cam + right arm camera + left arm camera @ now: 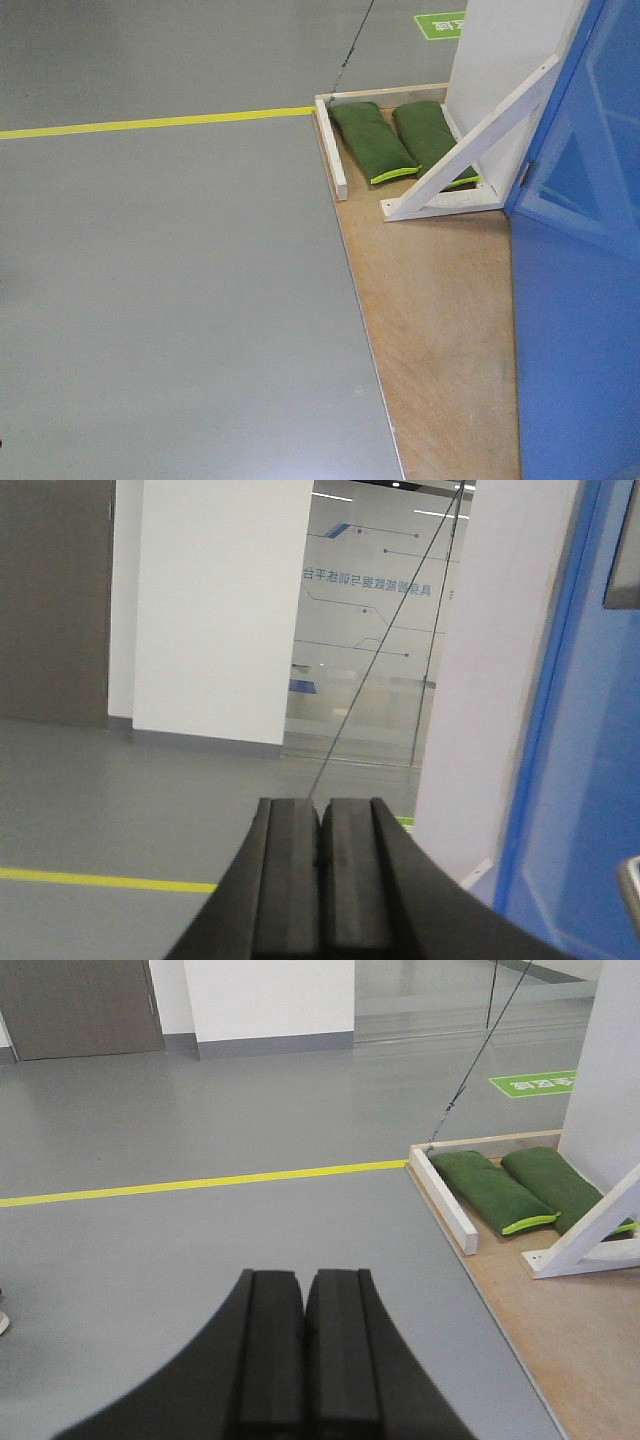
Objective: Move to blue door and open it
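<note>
The blue door (575, 330) fills your right edge, standing on the plywood platform (440, 300). If you drive in crooked, a wheel could catch that platform's lip. The white brace (470, 150) and green sandbags (372, 142) sit just left of the door, so a wide swing may clip them. Left tool (303, 1360) and right tool (320, 880) both have their pads pressed together and empty. Unless parted first, they would likely only bump the door.

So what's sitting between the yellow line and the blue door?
Front view: a white wooden rail, two green sandbags on the plywood base, then a white slanted brace before the blue door.
</note>
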